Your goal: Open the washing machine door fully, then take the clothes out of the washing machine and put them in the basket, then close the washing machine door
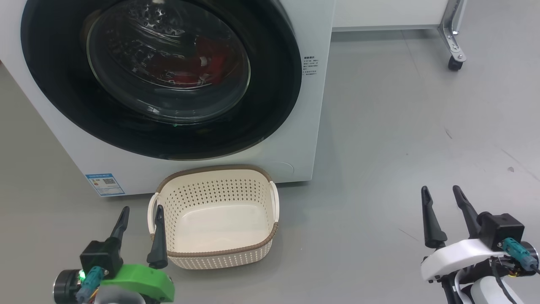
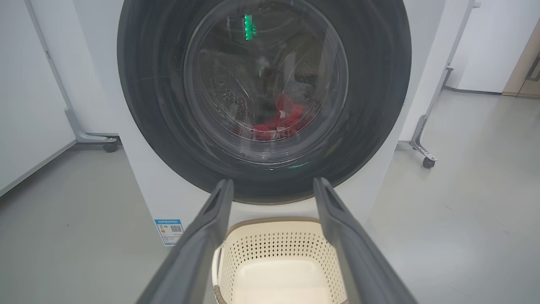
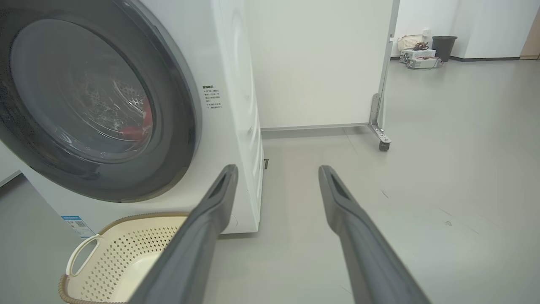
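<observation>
1. Your left tool (image 1: 142, 209) hangs at the lower left of the head view. Its two dark fingers are spread wide, hold nothing and point toward the washing machine (image 1: 295, 139).
2. Your right tool (image 1: 441, 188) sits at the lower right with its fingers likewise parted and empty. It is over bare grey floor (image 1: 400, 126), well apart from the machine.
3. The washing machine door (image 1: 162, 71) is shut, its glossy black rim flush against the white front.
4. The clothes (image 2: 280, 120) lie inside the drum as a red heap with touches of white, seen low through the door's glass.
5. The basket (image 1: 211, 169) stands upright on the floor just in front of the machine, below the door, with its cream bottom bare.
6. In the head view the left tool's inner finger crosses the basket's left handle, and you cannot tell whether they touch.
7. A small blue sticker (image 1: 104, 184) marks the machine's lower left front. A caster (image 1: 454, 62) of a metal frame rests on the floor beyond, to the right.
</observation>
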You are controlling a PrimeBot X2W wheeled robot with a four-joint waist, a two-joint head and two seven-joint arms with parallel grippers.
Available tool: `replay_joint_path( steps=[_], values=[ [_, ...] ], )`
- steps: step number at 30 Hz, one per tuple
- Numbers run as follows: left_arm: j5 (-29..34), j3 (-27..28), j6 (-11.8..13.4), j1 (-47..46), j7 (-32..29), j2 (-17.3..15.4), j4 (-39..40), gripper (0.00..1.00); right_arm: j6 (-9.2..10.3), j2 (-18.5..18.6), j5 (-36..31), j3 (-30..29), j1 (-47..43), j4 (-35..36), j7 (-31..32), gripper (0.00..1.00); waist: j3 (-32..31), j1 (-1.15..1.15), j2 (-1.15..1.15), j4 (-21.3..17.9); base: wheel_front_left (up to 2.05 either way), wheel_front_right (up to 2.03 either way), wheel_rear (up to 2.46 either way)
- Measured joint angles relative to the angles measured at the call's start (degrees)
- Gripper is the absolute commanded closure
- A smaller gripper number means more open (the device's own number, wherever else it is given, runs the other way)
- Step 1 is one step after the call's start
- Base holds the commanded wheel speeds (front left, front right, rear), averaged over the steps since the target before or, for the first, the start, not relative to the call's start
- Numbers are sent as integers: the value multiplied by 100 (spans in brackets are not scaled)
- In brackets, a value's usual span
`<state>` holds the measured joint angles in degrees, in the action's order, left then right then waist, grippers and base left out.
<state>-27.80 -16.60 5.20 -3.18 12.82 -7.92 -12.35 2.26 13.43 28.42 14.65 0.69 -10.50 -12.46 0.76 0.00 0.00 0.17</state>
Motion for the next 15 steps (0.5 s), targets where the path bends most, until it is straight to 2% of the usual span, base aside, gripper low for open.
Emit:
replay_joint_path(
  steps=[7, 15],
  values=[
    [503, -75, 78, 1, 147, 1, -43, 0, 92, 32, -446, 135, -1, 25, -126, 0, -11, 0, 0, 12, 0, 0, 0],
    [565, -73, 104, 5, 162, 36, -127, 0, 93, 34, -488, 142, -2, 29, -152, 0, -17, 0, 0, 2, 0, 0, 0]
  ],
)
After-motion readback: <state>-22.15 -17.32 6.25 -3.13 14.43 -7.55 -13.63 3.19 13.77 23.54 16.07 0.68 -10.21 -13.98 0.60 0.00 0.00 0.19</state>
